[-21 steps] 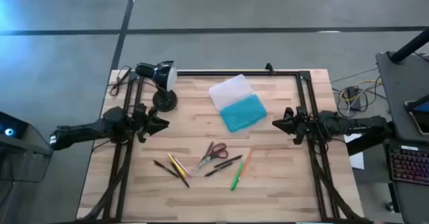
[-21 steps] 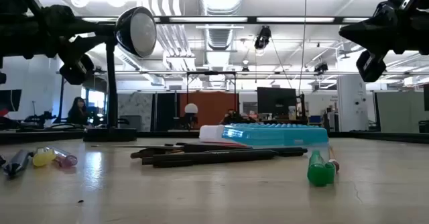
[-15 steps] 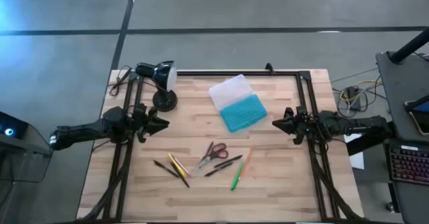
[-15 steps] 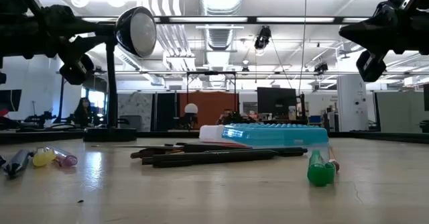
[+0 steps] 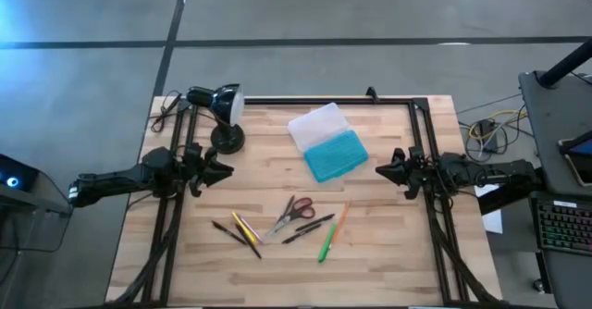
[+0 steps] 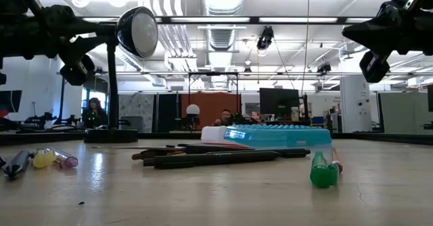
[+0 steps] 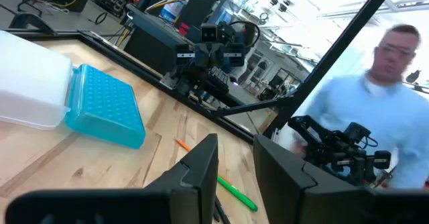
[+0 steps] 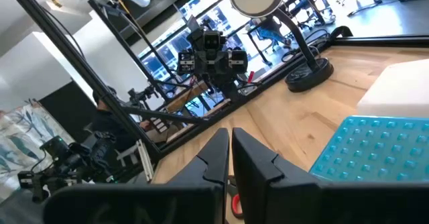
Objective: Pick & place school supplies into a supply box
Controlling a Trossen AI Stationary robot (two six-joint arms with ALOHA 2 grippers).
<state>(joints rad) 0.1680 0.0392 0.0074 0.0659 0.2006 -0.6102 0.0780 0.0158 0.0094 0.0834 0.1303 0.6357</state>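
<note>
A: What colours sit near the supply box?

B: The box itself is half translucent teal with a dotted grid, half clear whitish. The desk under it is pale wood with a black frame.

A: And the supplies in front of the box?

B: Red-handled scissors, a green marker, an orange pencil, a yellow pencil, dark pens. The lamp beside the box is black.
</note>
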